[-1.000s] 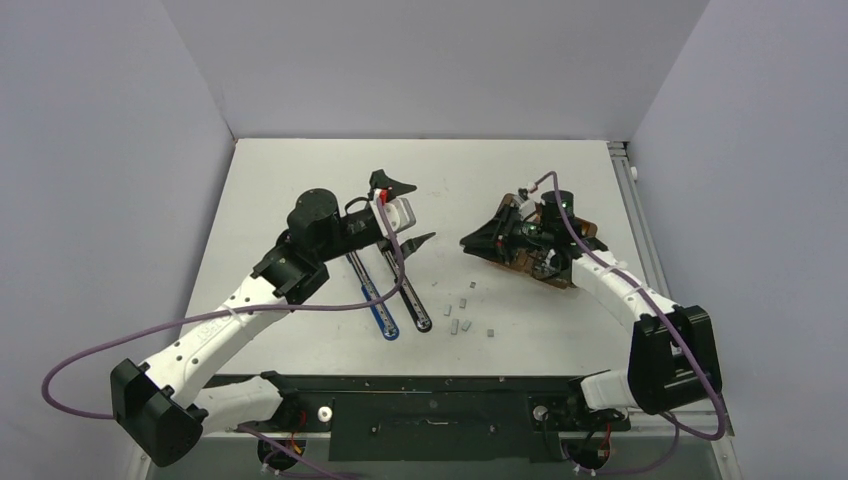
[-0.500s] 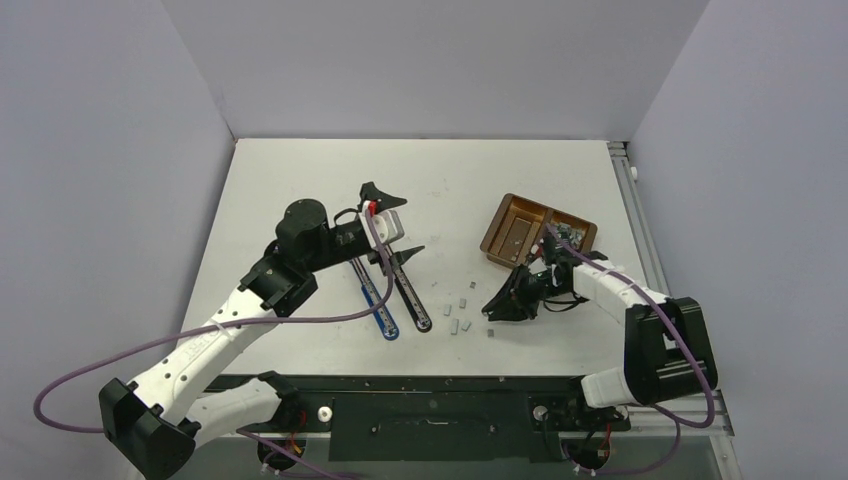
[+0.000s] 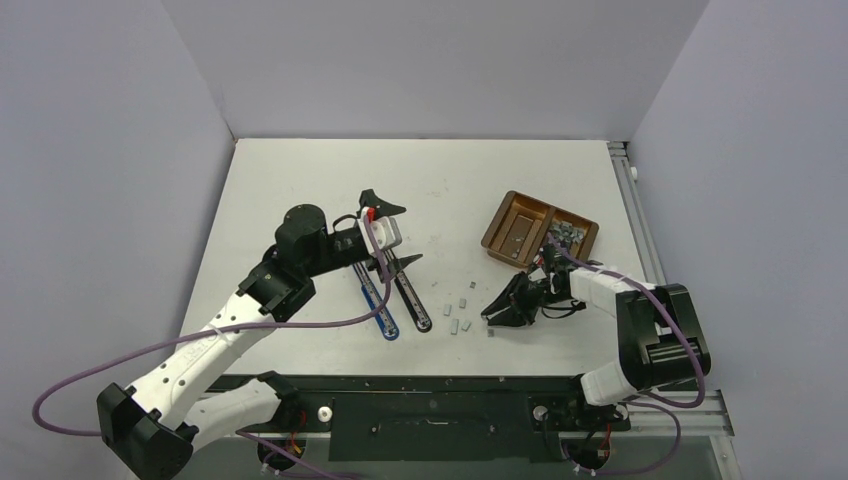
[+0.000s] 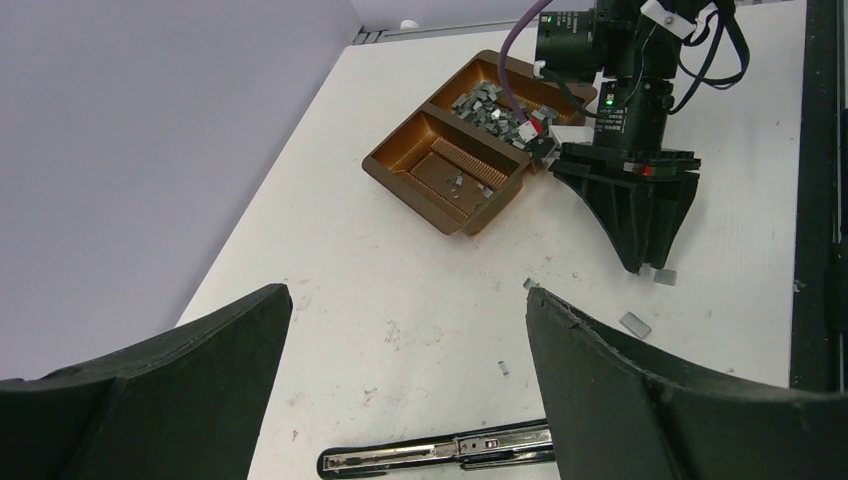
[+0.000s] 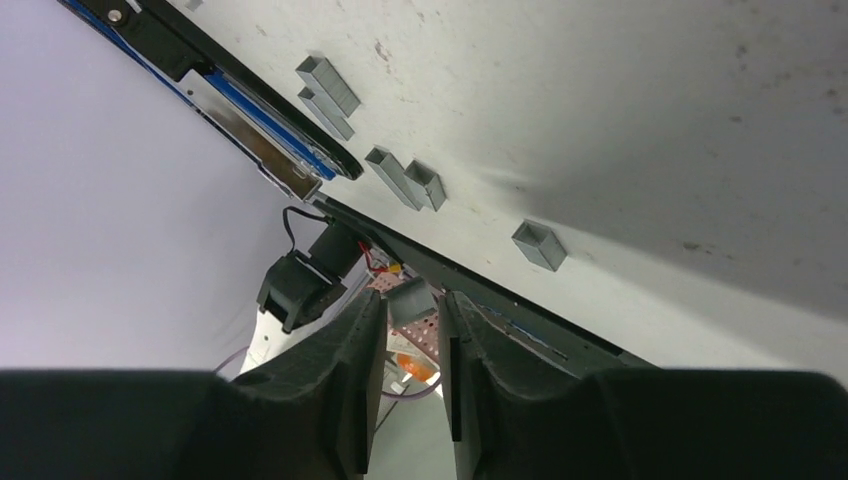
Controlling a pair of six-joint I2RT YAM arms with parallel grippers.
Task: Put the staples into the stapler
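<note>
Several tiny silver-grey metal staple strips (image 3: pixel 466 324) lie on the white desk (image 3: pixel 300 180). The right end effector (image 3: pixel 488 315) seems to pinch one, while the left end effector (image 3: pixel 397 230) is wide open and empty. Probably light and brittle, they are best gripped across the long sides.

Our left arm (image 3: pixel 200 350) and right arm (image 3: pixel 600 285) have white links, black joints, purple cables (image 3: pixel 130 350) looping at seven and five o'clock. The left claw (image 4: pixel 408 295) and right claw (image 5: pixel 413 300) are black, broad-fingered.
</note>
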